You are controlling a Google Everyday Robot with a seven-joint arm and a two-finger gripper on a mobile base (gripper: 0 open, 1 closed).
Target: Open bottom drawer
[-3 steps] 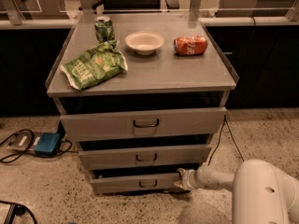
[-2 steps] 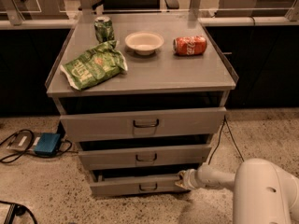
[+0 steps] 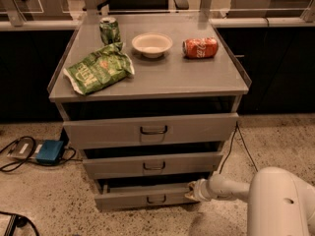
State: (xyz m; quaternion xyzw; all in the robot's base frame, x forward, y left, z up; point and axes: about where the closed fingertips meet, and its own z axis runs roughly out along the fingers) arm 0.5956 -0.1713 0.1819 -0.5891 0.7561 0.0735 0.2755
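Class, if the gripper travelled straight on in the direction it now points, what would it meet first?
The bottom drawer: the gripper points left at the drawer's right end and seems to touch it, though depth is unclear.

Green chip bag (image 3: 98, 72), green can (image 3: 109, 30), white bowl (image 3: 152, 44), toppled red can (image 3: 200, 47), blue box (image 3: 49, 151) on floor

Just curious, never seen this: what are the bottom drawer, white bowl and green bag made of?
The bottom drawer: likely painted metal, matte grey, thin flat front. The bowl: dull white, perhaps paper or foam; ceramic possible. The bag: crinkled, shiny plastic film. The gripper, pale smooth plastic by its look, sits at the drawer's right end.
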